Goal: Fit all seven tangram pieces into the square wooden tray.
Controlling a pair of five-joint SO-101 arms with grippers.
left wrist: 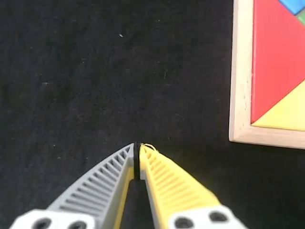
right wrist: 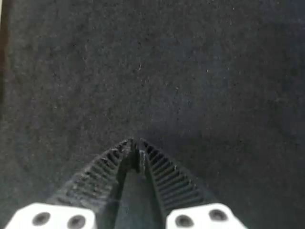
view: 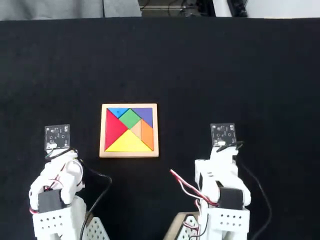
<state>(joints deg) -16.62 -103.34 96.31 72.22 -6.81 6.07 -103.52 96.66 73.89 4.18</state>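
Observation:
The square wooden tray point(view: 129, 154) lies at the table's middle with coloured tangram pieces packed inside: a red triangle point(view: 114, 129), a yellow triangle point(view: 129, 143), a green square point(view: 130, 119), an orange piece point(view: 147, 133), a purple piece point(view: 144, 114) and a blue piece point(view: 117, 111). The left wrist view shows the tray's corner point(left wrist: 239, 129) with red point(left wrist: 276, 62) and yellow point(left wrist: 288, 114) pieces. My left gripper point(left wrist: 138, 148) is shut and holds nothing, over bare cloth beside the tray. My right gripper point(right wrist: 135, 145) is shut, holding nothing, above the black cloth.
Both arms are folded back near the front edge, the left arm point(view: 55, 185) and the right arm point(view: 222, 185), each to one side of the tray. Black cloth point(view: 225, 75) covers the whole table.

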